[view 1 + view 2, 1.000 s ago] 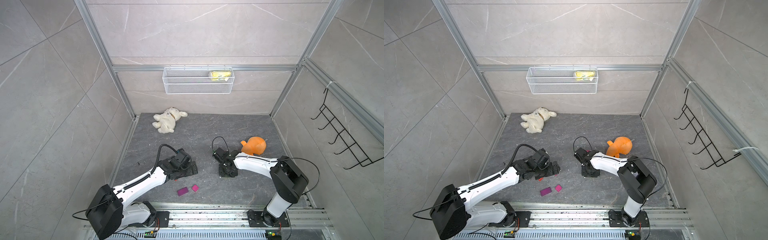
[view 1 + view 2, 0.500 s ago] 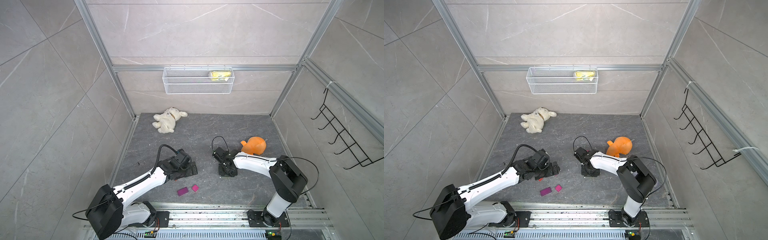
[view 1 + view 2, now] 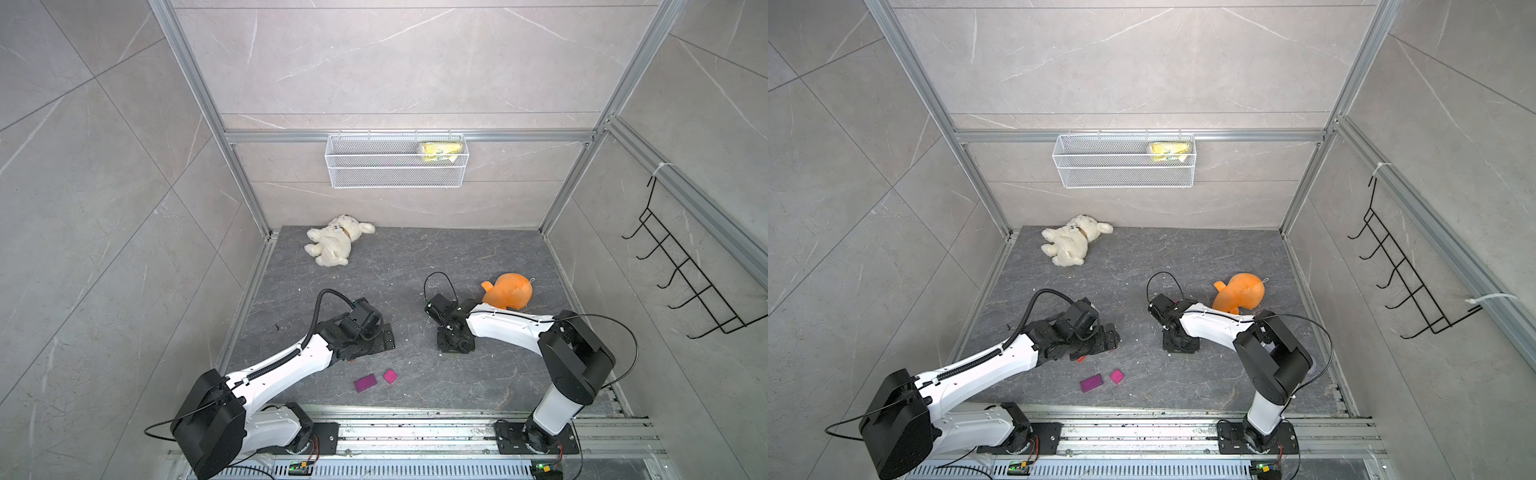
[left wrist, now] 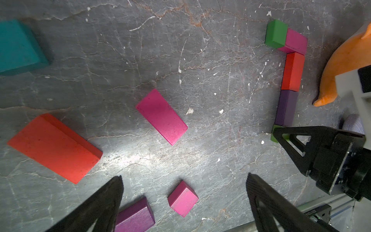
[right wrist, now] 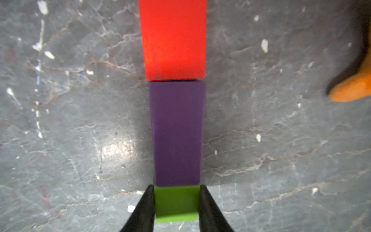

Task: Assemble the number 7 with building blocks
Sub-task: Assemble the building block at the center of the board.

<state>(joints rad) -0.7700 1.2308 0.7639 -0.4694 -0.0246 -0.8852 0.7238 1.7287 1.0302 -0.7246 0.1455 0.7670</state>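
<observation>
The left fingers stand spread as wide as they go and hold nothing, low over the table. Loose building blocks lie under and around them: a teal block, a red rectangle and a magenta rectangle. At 6 o'clock of these fingers in both top views, a purple rectangle sits just beside a pink square. At 3 o'clock of them, well apart, lies the number 7, mostly hidden under the right arm from above. A green square and a magenta block make its bar; a red block and a purple block make its column. The right fingers are pinched on a second green square, which is down on the table and touches the purple block's near end. The column's long axis runs straight ahead of these fingers. The right arm is much the nearer and seems to need only a square release; a skewed one could nudge the line.
</observation>
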